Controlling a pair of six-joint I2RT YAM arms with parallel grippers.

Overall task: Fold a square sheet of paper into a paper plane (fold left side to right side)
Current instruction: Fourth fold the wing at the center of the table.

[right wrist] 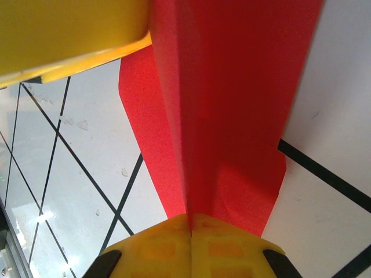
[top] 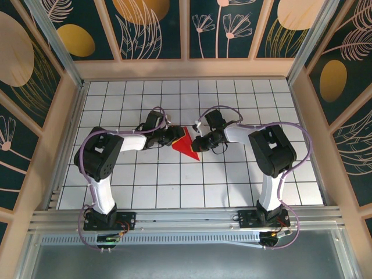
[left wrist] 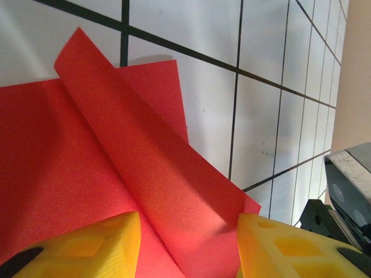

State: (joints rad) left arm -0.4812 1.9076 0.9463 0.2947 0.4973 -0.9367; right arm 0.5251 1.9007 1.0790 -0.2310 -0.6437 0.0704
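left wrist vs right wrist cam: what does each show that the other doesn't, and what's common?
Left wrist: left gripper open, fingers either side of a folded flap lying diagonally on the paper; beige wall at right.
Right wrist: right gripper shut, pinching a raised ridge of the paper; a finger of the left gripper at top left.
Both: the red paper and the gridded table.

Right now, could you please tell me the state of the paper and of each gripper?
square sheet of paper: partly folded, one flap standing up.
left gripper: open, fingers either side of the raised flap.
right gripper: shut, pinching the sheet at a crease.
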